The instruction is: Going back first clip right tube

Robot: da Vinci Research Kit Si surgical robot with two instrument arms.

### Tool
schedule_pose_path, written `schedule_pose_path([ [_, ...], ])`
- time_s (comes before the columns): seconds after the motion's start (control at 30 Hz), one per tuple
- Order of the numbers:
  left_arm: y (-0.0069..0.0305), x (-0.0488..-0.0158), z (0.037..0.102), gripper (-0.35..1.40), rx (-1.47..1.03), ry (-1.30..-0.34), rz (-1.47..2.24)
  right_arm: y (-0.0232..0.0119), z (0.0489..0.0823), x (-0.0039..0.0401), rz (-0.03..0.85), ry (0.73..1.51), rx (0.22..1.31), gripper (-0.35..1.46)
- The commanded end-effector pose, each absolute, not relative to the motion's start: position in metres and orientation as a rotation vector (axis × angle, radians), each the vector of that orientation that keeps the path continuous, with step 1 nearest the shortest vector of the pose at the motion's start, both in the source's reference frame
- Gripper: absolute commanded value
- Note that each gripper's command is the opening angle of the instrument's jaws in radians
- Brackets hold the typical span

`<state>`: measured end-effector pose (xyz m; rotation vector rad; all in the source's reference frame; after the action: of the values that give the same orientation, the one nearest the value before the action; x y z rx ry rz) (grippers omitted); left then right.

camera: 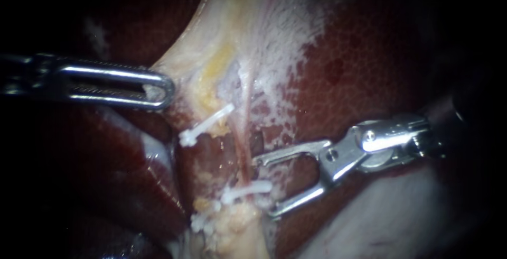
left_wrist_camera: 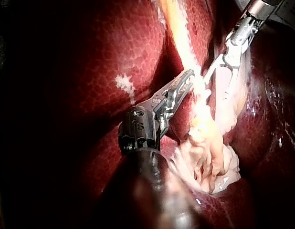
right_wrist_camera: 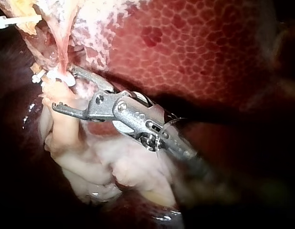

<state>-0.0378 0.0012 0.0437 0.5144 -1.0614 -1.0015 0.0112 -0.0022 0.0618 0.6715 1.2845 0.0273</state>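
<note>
item 1: left instrument (camera: 158, 89), shaft entering from the left. jaws lie together, clamped on a fold of pale tissue (camera: 211, 42), which is drawn taut toward the tip. the left wrist view shows the same closed jaws with their tip at the pale strand.

item 2: right instrument (camera: 264, 186), shaft entering from the right. jaws spread wide in a fork and hold nothing. one tip rests near the right tube above the lower clip, the other lies below that clip (the right wrist view shows the same open fork).

item 3: right tube (camera: 244, 150), a thin pinkish strand running down the middle of the field between pale tissue and liver.

item 4: lower clip (camera: 248, 190), white, set across the right tube. it lies in the gap between the open jaws of the right instrument, near their tips and clear of both.

item 5: upper clip (camera: 207, 123), white, slanted across the yellowish tissue to the left of the right tube, apart from both instruments.

item 6: liver (camera: 369, 68), dark red and mottled, behind and right of the tube.
</note>
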Motion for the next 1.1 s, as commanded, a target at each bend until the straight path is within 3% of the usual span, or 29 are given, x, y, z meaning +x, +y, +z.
schedule_pose_path([
  [0.03,0.0012,-0.0378,0.0438,-0.35,0.515,-1.061,-1.001,-0.0021,0.0615,0.0108,0.034,1.284,0.670,0.60],
  [0.17,0.0011,-0.0378,0.0440,-0.35,0.514,-1.062,-1.000,-0.0011,0.0602,0.0092,0.066,1.280,0.669,0.60],
  [0.87,0.0013,-0.0376,0.0455,-0.35,0.513,-1.063,-0.996,0.0050,0.0555,0.0034,0.014,1.306,0.539,0.60],
  [1.1,0.0013,-0.0376,0.0457,-0.35,0.512,-1.063,-0.996,0.0052,0.0552,0.0033,0.026,1.302,0.526,0.60],
])
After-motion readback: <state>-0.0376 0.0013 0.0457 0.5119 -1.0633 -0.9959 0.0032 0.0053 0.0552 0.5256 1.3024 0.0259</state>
